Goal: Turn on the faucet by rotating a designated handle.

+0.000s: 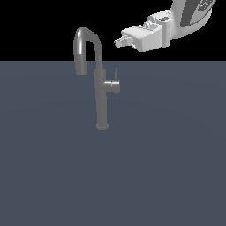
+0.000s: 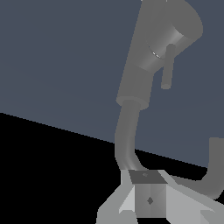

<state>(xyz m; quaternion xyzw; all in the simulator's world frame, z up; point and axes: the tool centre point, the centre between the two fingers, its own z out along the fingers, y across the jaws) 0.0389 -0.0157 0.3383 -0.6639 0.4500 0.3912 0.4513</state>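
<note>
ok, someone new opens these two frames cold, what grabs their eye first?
Probably the faucet: a tall dark-grey post with a hooked spout, standing alone on the flat blue-grey floor at the exterior view's centre-left. Next, the white gripper hanging against the black background above and toward the exterior view's right of it, clear of the spout. Then the handle, a short stub on the post's right side with a thin pin standing up.
</note>
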